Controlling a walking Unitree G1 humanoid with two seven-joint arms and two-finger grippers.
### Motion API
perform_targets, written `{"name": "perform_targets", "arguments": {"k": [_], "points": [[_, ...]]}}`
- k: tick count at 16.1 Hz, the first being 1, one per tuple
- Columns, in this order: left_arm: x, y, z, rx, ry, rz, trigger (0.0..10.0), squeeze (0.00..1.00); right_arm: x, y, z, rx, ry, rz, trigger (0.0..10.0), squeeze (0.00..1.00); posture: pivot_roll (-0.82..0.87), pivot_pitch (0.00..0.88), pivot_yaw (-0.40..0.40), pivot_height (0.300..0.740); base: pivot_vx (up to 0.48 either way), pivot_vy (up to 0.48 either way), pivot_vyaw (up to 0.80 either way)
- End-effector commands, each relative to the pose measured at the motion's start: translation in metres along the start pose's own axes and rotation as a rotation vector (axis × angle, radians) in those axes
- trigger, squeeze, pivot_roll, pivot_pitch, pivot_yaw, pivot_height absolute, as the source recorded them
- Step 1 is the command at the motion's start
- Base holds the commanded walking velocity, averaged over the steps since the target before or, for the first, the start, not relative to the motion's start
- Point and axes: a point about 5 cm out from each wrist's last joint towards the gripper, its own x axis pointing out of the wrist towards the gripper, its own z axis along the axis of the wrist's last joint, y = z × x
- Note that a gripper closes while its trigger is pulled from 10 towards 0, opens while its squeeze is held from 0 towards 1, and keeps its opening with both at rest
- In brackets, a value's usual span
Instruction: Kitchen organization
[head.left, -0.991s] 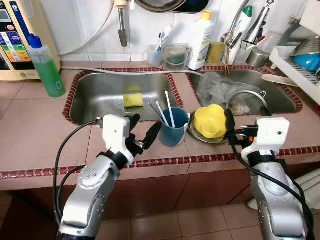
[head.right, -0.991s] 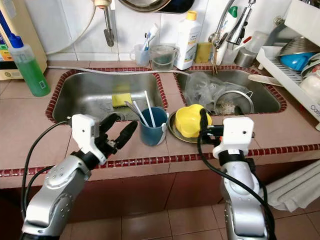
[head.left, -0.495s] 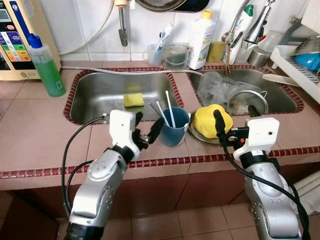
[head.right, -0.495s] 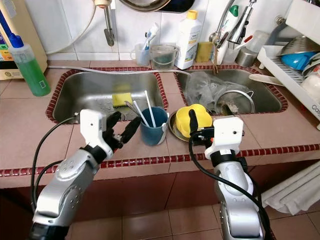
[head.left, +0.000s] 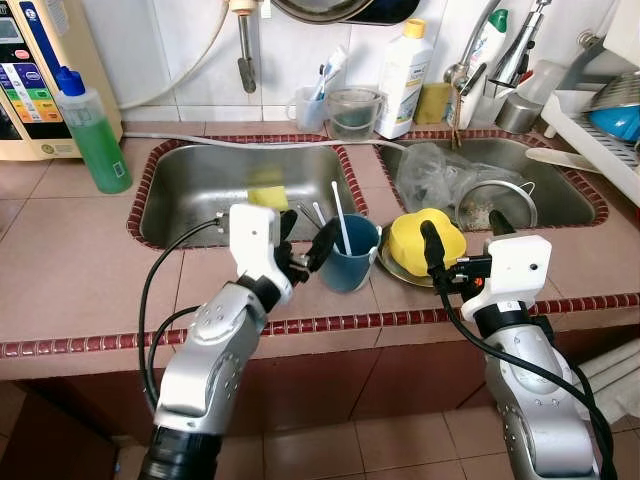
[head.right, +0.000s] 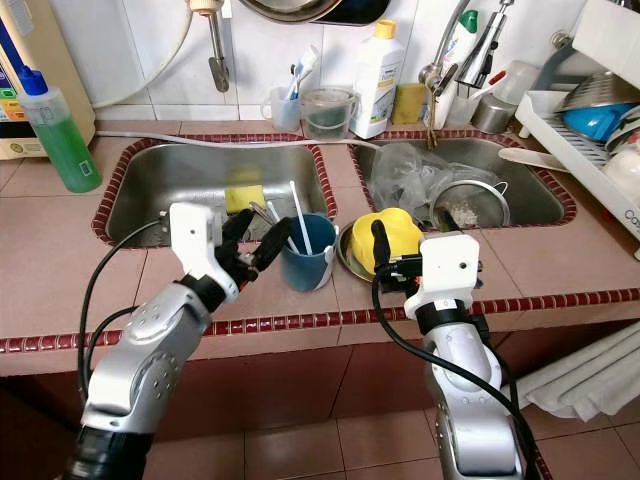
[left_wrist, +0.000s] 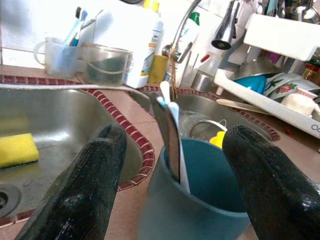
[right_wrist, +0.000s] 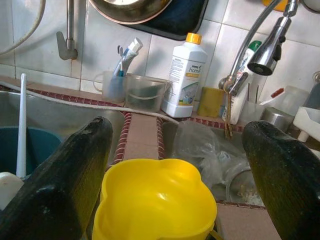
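The tall blue plastic cup (head.left: 347, 255) holding white and metal utensils (head.left: 337, 215) stands upright on the tiled worktop (head.left: 70, 262), on the strip between the front edge and the near right corner of the left steel sink (head.left: 200, 190); the left gripper (head.left: 302, 240) sits just to its left with fingers apart, one tip close to the cup's wall, and in the left wrist view the cup (left_wrist: 195, 200) lies straight ahead between the two black fingers (left_wrist: 87, 185); so a short forward reach along the fingers would likely bracket it, though the upright utensils stand near that path; just to the cup's right, the yellow lobed plastic bowl (head.left: 425, 240) rests in a shallow metal dish (head.left: 400, 272) near the front edge; the right gripper (head.left: 458, 228) has its fingers spread either side of the bowl (right_wrist: 157, 200), not visibly touching; each arm is nearer its own object.
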Motion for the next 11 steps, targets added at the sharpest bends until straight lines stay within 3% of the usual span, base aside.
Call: {"name": "perform_targets", "arguments": {"k": [1,9,10,11], "points": [[0.0035,-0.0019,0.0004,-0.015,0.009,0.002,10.0,0.0,-0.0011,-0.0002,0.0061,-0.006,-0.028,-0.005,10.0,0.0,-0.09,0.01,0.023,0.74,0.0,0.0,0.0],[0.008,0.0027,-0.0025,-0.107,0.047,0.062,10.0,0.0,-0.0022,0.0027,0.006,0.0,-0.029,-0.008,10.0,0.0,-0.1,0.014,0.026,0.74,0.0,0.0,0.0],[0.0072,0.0032,-0.0022,-0.12,0.04,0.058,4.4,0.0,-0.0023,0.0033,0.0062,0.0,-0.03,-0.007,10.0,0.0,-0.1,0.014,0.025,0.74,0.0,0.0,0.0],[0.0065,0.0039,-0.0017,-0.123,0.037,0.059,0.0,0.0,-0.0025,0.0036,0.0061,0.001,-0.03,-0.006,10.0,0.0,-0.1,0.016,0.024,0.74,0.0,0.0,0.0]]}}
